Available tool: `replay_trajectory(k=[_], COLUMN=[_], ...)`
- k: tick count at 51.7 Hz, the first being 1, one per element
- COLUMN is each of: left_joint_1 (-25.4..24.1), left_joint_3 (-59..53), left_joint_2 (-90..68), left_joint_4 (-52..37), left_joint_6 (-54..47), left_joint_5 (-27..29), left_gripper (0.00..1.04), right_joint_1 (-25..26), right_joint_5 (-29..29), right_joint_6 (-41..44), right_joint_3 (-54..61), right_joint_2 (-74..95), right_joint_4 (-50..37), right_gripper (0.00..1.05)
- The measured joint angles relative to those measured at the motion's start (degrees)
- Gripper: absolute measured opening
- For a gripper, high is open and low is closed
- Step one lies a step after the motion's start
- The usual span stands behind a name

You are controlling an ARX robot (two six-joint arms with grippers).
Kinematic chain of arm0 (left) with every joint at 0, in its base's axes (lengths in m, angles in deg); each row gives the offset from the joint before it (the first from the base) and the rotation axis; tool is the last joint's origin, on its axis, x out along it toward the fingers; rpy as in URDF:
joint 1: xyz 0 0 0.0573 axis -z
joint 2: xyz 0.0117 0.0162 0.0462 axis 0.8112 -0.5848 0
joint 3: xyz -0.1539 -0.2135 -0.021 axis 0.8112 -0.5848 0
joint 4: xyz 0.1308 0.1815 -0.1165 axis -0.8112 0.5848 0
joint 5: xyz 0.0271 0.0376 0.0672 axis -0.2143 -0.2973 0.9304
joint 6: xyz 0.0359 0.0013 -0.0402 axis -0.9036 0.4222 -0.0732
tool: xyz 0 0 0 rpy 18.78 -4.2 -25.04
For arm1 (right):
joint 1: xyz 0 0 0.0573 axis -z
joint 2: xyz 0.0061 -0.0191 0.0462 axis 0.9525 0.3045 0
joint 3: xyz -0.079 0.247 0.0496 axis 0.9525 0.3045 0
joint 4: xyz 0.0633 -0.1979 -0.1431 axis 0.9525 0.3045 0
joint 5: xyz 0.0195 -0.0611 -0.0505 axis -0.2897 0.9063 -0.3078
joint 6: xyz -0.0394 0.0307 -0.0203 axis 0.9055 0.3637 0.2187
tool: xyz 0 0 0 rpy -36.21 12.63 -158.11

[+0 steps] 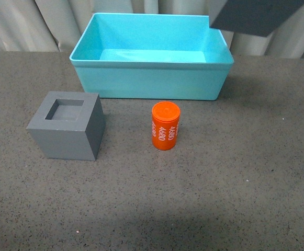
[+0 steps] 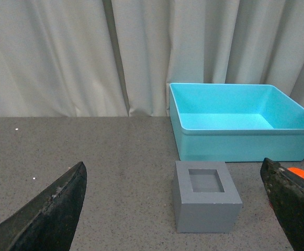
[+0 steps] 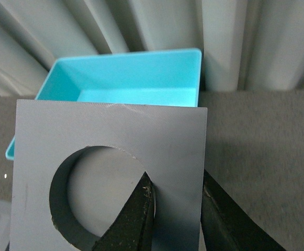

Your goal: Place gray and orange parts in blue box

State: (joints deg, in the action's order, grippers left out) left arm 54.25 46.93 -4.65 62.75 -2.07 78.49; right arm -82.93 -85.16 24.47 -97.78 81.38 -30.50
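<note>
**Round-recess cube held by its wall near the bin; two parts wait on the table**

Right claw [image 3: 176, 180] pinches the round-recess gray cube [image 3: 110, 136] by one wall. One finger sits inside the circular hole and the other against the outer face. In the front view the cube shows only as a dark shape [image 1: 256, 15] at about 1 o'clock from the blue box [image 1: 152, 83], raised above its far right corner. Left claw [image 2: 172, 166] hangs with its jaws wide apart and nothing between them.

The orange cylinder [image 1: 165, 125], printed "4680", stands upright at 6 o'clock from the box. The square-recess gray cube [image 1: 68, 125] sits at 9 o'clock from the cylinder, well apart from it.

Both cubes look rigid and matte, and probably light for their bulk, since they are hollowed. Each seems too wide to span, so the wall beside the recess is the likely place to grip. The cylinder looks smooth and hard. I would take it across its sides at mid-height, because a tip-over could set it rolling.

The tabletop [image 1: 235, 183] is dark, speckled and flat, with a dull finish that should keep parts from sliding. Pale pleated curtains [image 2: 47, 52] close off the back.
</note>
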Motion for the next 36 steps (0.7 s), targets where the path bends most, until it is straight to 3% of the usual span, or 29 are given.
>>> replay_trajectory(k=[16,36], left_joint_1=[0.0,0.0], left_joint_3=[0.0,0.0], left_joint_2=[0.0,0.0], left_joint_4=[0.0,0.0], left_joint_6=[0.0,0.0], left_joint_5=[0.0,0.0], left_gripper=[0.98,0.98], right_joint_1=[-3.5,-4.4], right_joint_5=[6.0,7.9], right_joint_6=[-0.1,-1.1], right_joint_3=[-16.1,-29.3], right_joint_2=[21.4,34.9], right_joint_4=[-3.6,7.3], right_gripper=[0.18,0.18])
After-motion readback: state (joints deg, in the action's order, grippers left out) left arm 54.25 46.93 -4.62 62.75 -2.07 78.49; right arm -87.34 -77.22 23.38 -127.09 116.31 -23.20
